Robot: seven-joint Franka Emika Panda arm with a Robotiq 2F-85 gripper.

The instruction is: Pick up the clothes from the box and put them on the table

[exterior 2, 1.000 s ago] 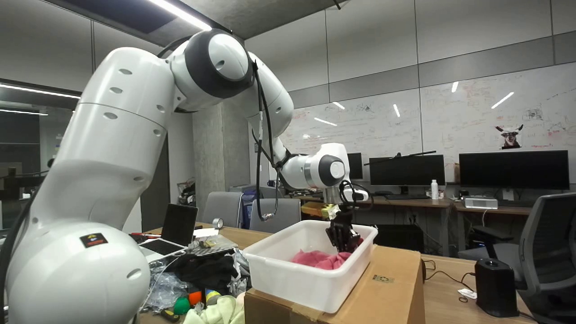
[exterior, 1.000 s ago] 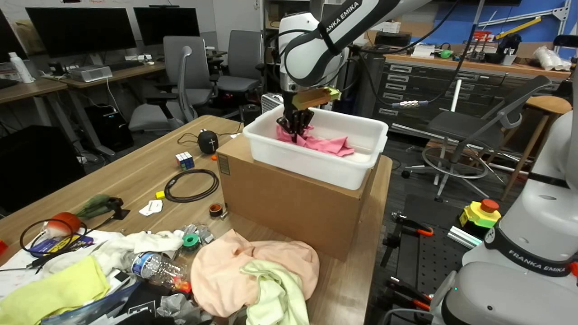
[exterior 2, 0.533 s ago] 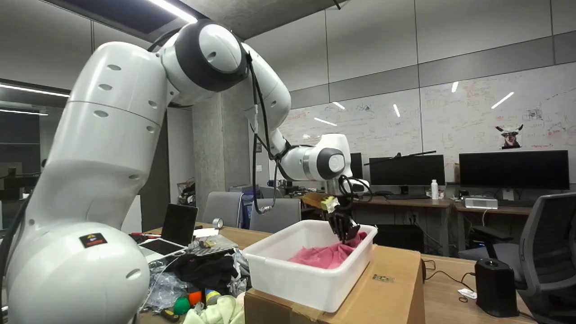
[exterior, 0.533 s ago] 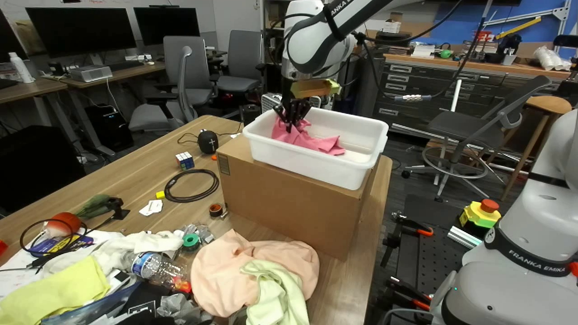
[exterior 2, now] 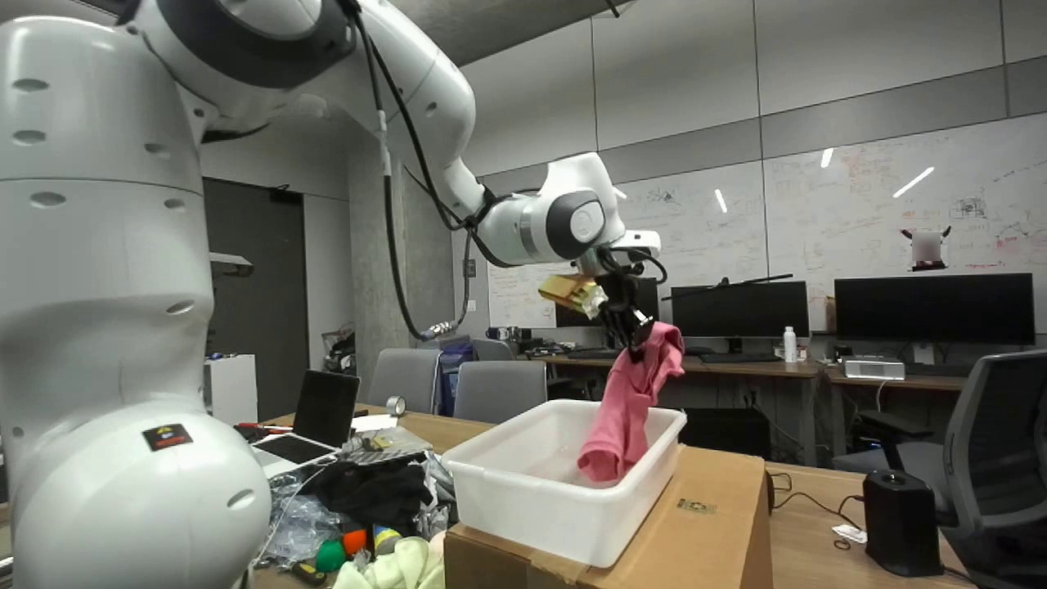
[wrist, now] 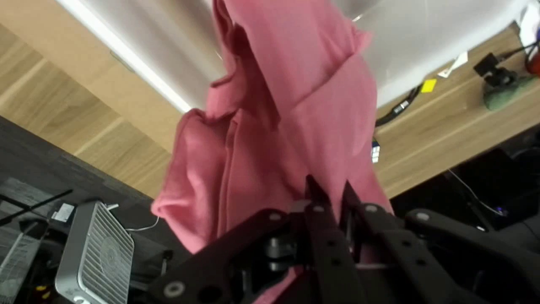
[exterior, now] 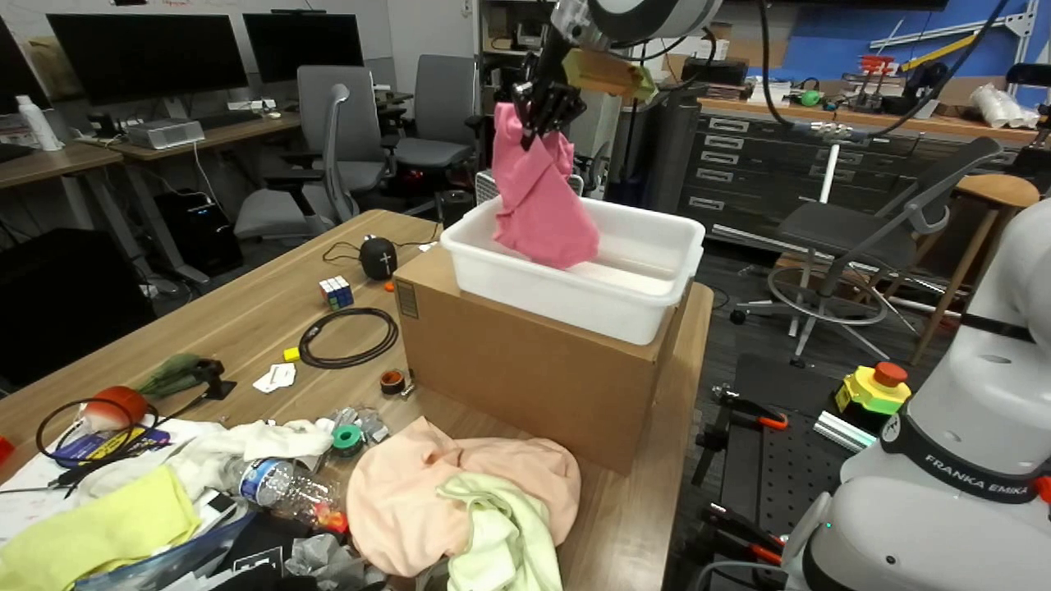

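A black claw (wrist: 329,188) gripped a pink cloth (exterior: 543,205) whose lower end hung inside a white tub (exterior: 566,306), and likely needed more height to draw the cloth clear before swinging toward the worktop (exterior: 238,341).

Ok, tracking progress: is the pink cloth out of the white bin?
Partly: both exterior views show the gripper holding the pink cloth, its lower end inside the white bin.

The arm (exterior 2: 433,123) arches over, pincer (wrist: 328,182) tilted downward and clamped together.
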